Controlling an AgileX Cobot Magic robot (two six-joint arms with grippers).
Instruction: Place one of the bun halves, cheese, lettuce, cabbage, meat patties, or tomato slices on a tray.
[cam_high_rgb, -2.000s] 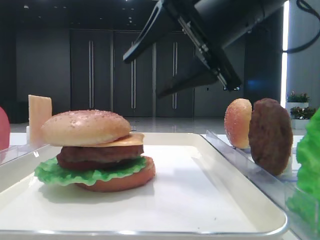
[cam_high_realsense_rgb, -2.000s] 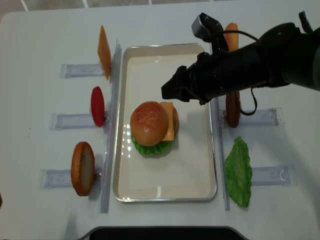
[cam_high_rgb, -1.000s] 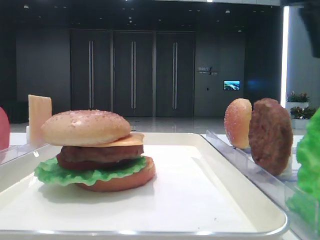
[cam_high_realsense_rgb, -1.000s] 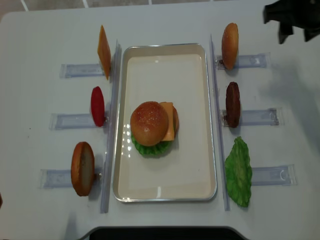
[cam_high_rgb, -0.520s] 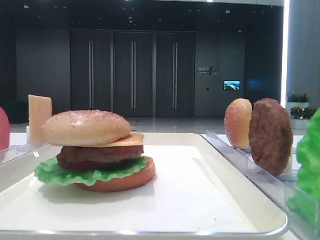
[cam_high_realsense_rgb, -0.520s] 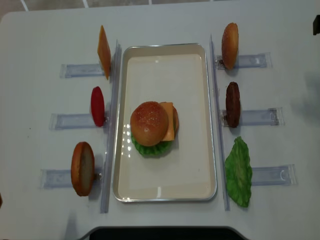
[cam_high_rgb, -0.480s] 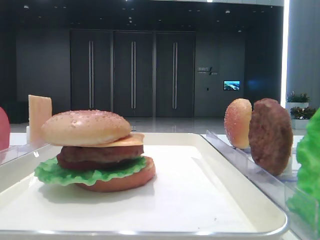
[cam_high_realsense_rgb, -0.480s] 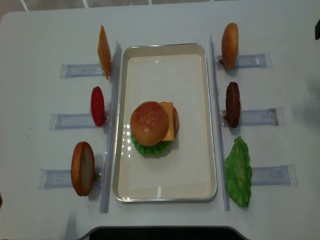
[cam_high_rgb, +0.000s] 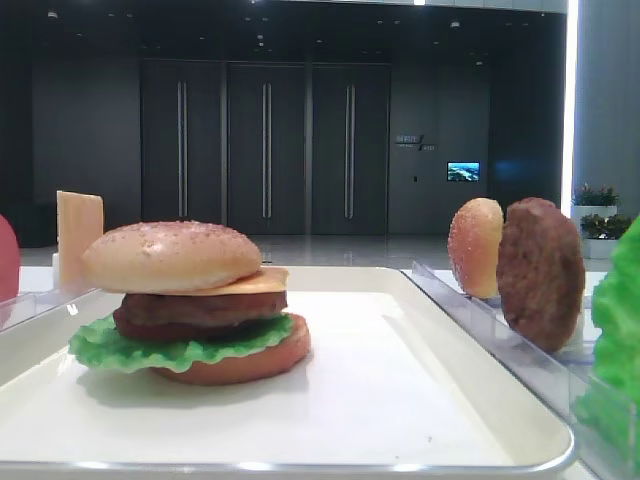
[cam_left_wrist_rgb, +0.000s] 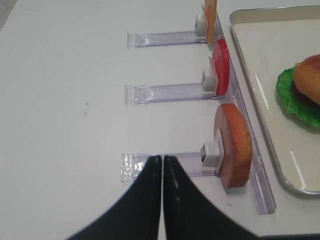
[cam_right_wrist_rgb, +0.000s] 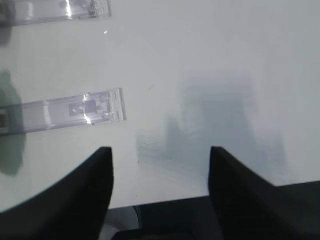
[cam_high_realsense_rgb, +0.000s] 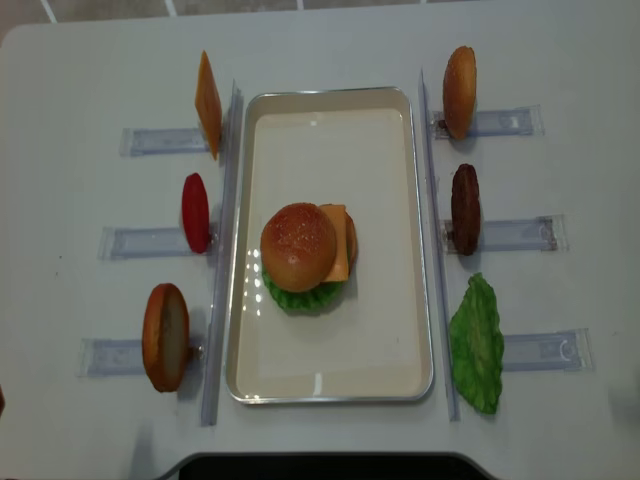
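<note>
The tray (cam_high_realsense_rgb: 330, 385) is cream-white. On it, a golden, seed-speckled bun (cam_high_realsense_rgb: 298, 246) tops yellow-orange cheese (cam_high_realsense_rgb: 339, 243), a dark brown patty (cam_high_rgb: 200, 312), green lettuce (cam_high_realsense_rgb: 300, 296). The left slice (cam_high_realsense_rgb: 195, 212) is red.

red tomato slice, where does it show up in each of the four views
Front exterior view: only a red sliver of the tomato slice at the far left edge.
Overhead exterior view: upright on its clear holder, left of the tray, middle row.
Left wrist view: upper centre, middle of three holders.
Right wrist view: not in it.
Shared landmark: the upright cheese slice one holder beyond it.
</note>
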